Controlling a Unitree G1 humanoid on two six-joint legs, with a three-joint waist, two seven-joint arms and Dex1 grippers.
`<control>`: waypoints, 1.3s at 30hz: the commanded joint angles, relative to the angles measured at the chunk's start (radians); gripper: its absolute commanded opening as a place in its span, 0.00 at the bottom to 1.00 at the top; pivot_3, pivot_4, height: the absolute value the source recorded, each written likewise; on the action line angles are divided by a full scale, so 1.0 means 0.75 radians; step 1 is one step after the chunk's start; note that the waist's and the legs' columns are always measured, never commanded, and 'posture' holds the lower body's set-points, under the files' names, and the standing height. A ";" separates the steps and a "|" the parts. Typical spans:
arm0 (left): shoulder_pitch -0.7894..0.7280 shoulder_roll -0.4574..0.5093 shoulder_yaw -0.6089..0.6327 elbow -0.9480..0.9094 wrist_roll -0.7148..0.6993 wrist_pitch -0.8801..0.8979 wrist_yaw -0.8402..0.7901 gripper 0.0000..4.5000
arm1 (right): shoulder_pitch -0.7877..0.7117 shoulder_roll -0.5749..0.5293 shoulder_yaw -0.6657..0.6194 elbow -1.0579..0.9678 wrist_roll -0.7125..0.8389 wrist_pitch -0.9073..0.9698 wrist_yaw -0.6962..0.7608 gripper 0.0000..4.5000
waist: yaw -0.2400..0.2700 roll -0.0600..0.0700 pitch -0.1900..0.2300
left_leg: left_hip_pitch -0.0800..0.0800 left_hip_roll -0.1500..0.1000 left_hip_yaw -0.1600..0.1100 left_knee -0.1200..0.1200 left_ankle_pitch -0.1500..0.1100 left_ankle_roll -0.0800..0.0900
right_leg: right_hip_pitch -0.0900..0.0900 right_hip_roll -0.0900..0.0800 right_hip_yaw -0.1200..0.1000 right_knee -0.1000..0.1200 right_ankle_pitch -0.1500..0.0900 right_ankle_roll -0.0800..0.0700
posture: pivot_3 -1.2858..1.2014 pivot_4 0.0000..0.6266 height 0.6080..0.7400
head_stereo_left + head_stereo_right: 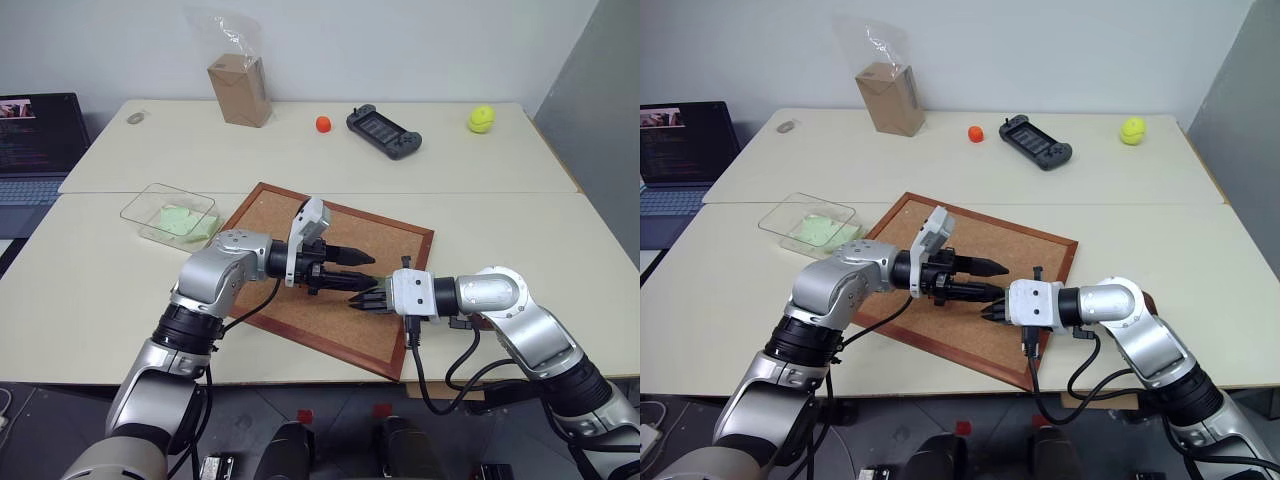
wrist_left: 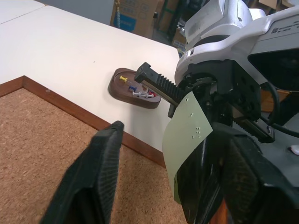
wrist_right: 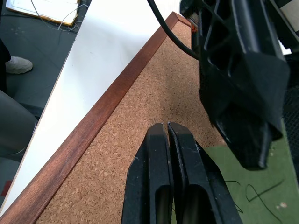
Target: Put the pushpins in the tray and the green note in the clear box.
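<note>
Left wrist view: green note (image 2: 187, 135) pinched in right claw (image 2: 196, 154), left claw (image 2: 173, 186) straddling.

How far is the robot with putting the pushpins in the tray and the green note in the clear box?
Done: the pushpins lie in the tray. In hand: the right gripper is shut on the green note over the corkboard, with the left gripper open, its fingers either side of it, as if for a handover. Left: the note must go into the clear box, where something pale green already lies.
</note>
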 commanded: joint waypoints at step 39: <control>0.028 0.062 -0.026 0.028 0.097 -0.128 -0.059 0.00 | -0.026 0.028 -0.309 -0.223 0.377 0.481 -0.123 0.00 | 0.001 0.000 0.000 | 0.000 0.000 0.000 0.000 0.000 0.000 | 0.000 0.000 0.000 0.000 0.000 0.000 | 0.52 0.24 1.00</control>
